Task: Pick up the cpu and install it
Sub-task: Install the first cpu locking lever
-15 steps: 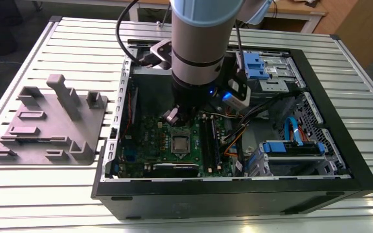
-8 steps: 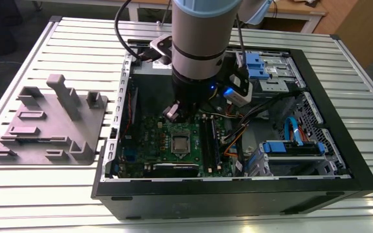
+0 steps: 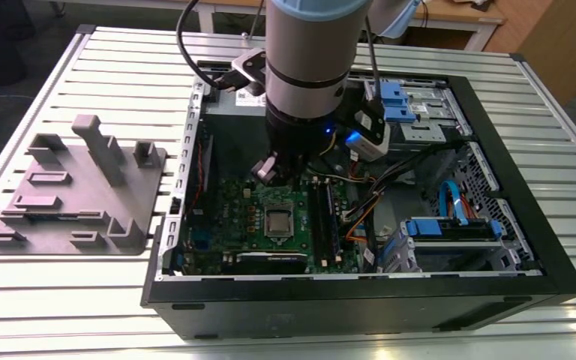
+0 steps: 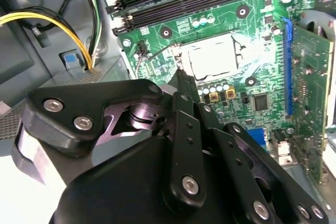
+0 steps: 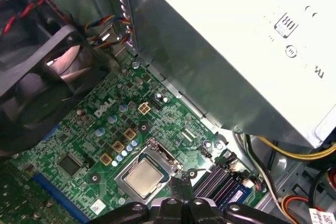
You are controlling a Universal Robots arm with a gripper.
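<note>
Fingers (image 4: pixel 184 108) of black metal, closed tip to tip and holding nothing, hang low over the board. Both wrist views put their tips just beside one edge of the socket.

Reading the exterior view from its left, a grey plastic fixture plate with upright blocks (image 3: pixel 73 191) lies on the ribbed metal counter (image 3: pixel 58 300), well apart from the work. Next is the open black computer case (image 3: pixel 368 307), lying on its side, with the thick grey robot arm (image 3: pixel 308 60) standing down into it. On the case floor sits the large green motherboard (image 3: pixel 230 225). Near its middle, the small flat square cpu with a silvery-grey metal top (image 3: pixel 279 220) lies level inside the metal socket frame (image 5: pixel 119 181). Just to the exterior view's right of it run the long black memory slots (image 3: pixel 325 217), then a tangle of coloured cables (image 3: pixel 368 202), then the blue-handled drive bays (image 3: pixel 448 227).

By my judgement the picking and carrying are done and the chip is set in its socket, so the step in hand is the end of placing, with the fingers free of the chip. I cannot tell whether it is fully seated or the frame latched. Any move from here calls for a straight, slow path, because the tips are close to the chip's edge, the frame and the slots.
</note>
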